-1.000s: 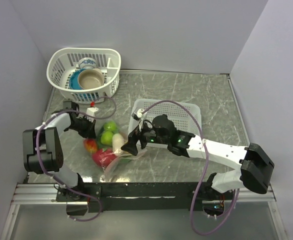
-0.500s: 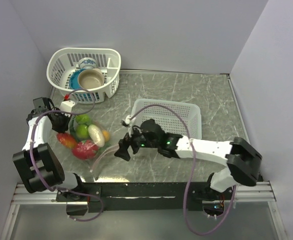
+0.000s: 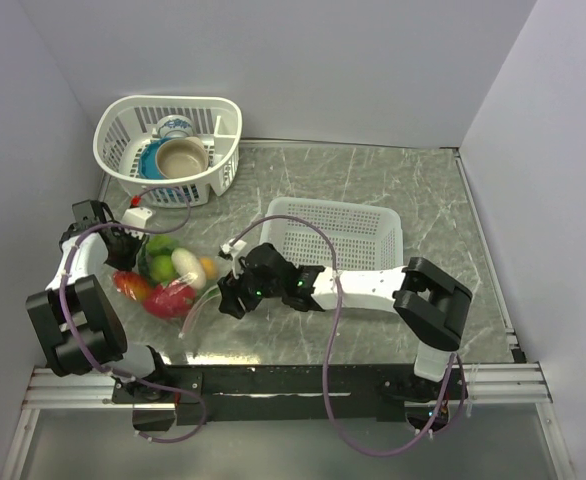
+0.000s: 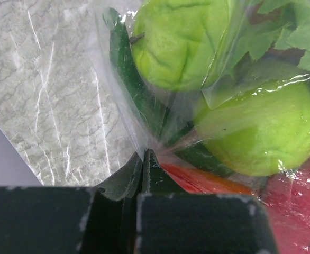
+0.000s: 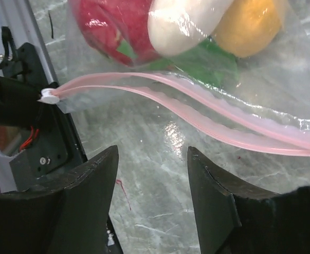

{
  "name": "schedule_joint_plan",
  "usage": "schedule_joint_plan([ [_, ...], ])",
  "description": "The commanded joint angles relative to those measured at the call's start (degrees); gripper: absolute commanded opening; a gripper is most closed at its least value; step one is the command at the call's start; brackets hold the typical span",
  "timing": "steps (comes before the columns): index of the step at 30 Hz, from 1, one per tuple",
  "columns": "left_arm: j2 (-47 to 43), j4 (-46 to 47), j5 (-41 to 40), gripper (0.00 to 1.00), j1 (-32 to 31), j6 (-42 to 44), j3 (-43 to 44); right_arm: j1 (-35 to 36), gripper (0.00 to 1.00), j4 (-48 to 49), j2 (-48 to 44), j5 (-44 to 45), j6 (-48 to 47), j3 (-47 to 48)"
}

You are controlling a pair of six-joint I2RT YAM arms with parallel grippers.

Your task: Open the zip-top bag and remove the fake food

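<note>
Right gripper [image 5: 152, 174] is nearest the front edge: jaws part open, nothing between them, low over the table [image 3: 373, 180], just short of the bag mouth. Pink zipper strip [image 5: 160, 100] runs across just beyond its fingertips, not pinched. White slider [image 5: 49, 95] sits at the strip end by the black frame. The tracks read as two separate lines for part of the run.

Zip-top bag [image 3: 173, 280] lies on the table front-left, between the two grippers. Fake food [image 3: 173, 298] is all inside: red dragon fruit low, white oblong [image 3: 186, 265] and orange piece [image 3: 208, 268] mid, red-orange piece [image 3: 131, 285] on the left.

Left gripper [image 4: 144, 159] is at the bag's far-left corner, jaws closed tight on a fold of bag film. Green rounds [image 4: 261, 132] and dark cucumber [image 4: 128, 69] press against the film right past the pinch.

Further back: rectangular mesh basket [image 3: 338, 235] just beyond the right arm. Rounded basket [image 3: 213, 115] sits far-left, holding bowls [image 3: 181, 155] and a cup [image 3: 173, 127].
</note>
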Motion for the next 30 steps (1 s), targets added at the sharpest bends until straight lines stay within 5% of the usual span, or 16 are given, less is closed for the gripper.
schedule_joint_plan([
  [1, -0.1, 2.4, -0.5, 0.03, -0.1, -0.5, 0.3, 1.0, 0.63, 2.5, -0.4, 4.6, -0.4, 0.9],
  [22, -2.9, -1.7, 1.9, 0.04, -0.2, 2.4, 0.2, -1.6, 0.61, 7.0, 7.8, 5.7, 0.3, 7.5],
  [30, -3.3, -1.2, 1.3, 0.04, -0.2, 3.8, -1.5, -3.0, 0.6, 11.9, 8.2, -0.9, 2.9, 6.4],
])
